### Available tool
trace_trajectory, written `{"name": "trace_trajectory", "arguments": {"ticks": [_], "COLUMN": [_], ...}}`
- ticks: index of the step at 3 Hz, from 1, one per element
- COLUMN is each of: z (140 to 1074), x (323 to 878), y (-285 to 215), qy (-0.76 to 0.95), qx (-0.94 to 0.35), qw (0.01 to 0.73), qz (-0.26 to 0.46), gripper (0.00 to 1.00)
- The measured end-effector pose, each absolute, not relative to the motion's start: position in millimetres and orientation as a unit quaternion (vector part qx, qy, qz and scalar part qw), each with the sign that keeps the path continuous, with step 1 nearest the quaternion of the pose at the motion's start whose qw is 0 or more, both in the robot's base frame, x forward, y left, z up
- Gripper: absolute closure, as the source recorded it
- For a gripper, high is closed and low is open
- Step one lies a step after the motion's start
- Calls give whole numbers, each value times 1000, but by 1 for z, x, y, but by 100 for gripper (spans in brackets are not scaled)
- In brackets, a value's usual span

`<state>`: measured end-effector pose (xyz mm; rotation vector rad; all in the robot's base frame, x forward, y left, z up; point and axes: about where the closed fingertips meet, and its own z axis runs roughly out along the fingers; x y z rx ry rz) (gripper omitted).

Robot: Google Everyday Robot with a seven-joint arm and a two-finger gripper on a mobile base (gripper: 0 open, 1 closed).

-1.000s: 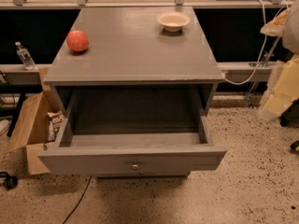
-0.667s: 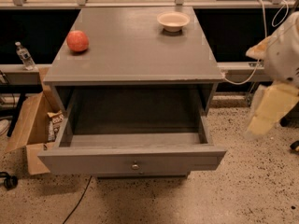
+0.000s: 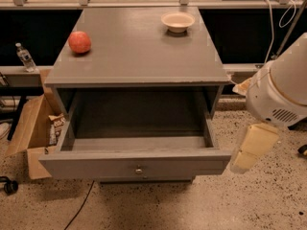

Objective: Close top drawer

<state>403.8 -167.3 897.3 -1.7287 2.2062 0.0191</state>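
Note:
The top drawer (image 3: 96, 166) of the grey cabinet stands pulled far out toward me. Its flat front carries a small brass knob (image 3: 138, 170) at centre, and its deep grey box looks empty. My arm's white body (image 3: 280, 92) enters from the right edge. My gripper (image 3: 252, 150) hangs below it as a cream-coloured piece, just right of the drawer front's right corner and close to it. I cannot tell whether it touches the drawer. The lower drawer fronts are hidden under the open drawer.
A red apple (image 3: 79, 41) and a small cream bowl (image 3: 178, 21) sit on the cabinet top (image 3: 134, 56). An open cardboard box (image 3: 31, 128) stands on the floor at the left, with a water bottle (image 3: 25, 56) on a ledge behind it. A black cable (image 3: 79, 207) lies on the speckled floor.
My arm has come in from the right edge, forward and down. The gripper now hangs next to the drawer's front right corner. The drawer has not moved.

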Motion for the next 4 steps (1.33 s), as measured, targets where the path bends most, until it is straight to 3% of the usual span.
{"name": "trace_trajectory", "arguments": {"ticks": [3,4], "z": [785,785], "x": [369,369], "y": [-122,-122], "qy": [732,732], "qx": [-668,-668], "qw": [108,108], "qz": [81,80], "gripper": [0,0]}}
